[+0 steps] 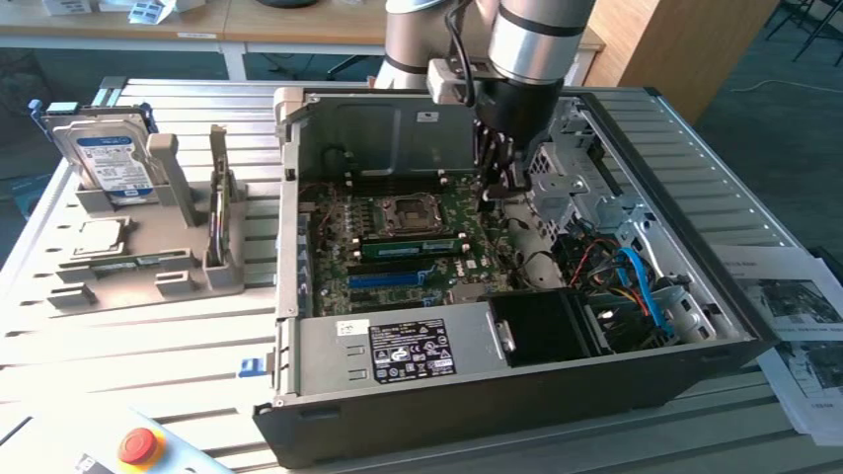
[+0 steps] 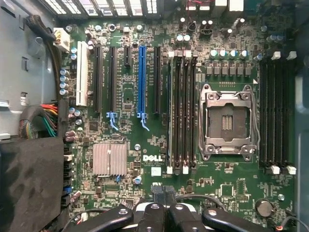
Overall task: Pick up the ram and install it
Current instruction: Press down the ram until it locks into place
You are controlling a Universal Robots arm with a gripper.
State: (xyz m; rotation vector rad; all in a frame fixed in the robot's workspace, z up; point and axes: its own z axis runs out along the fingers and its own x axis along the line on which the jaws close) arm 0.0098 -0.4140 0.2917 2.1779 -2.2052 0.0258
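The gripper [image 1: 495, 183] hangs inside the open computer case [image 1: 527, 395], its fingers [image 2: 164, 212] pressed together and empty above the motherboard [image 2: 159, 145]. A green ram [image 1: 411, 247] already sits in a slot beside the processor socket [image 2: 227, 121], so installation looks essentially done.

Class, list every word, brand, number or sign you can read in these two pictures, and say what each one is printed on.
"DELL": white lettering on the green motherboard, wrist view, beside the ribbed silver heatsink.
Black label on the silver power supply box: print and symbols too small to read.
Blue label on the silver hard drive: unreadable.
Small white sticker on the case's inner wall: unreadable.
Printed paper sheets beside the case: blurred.
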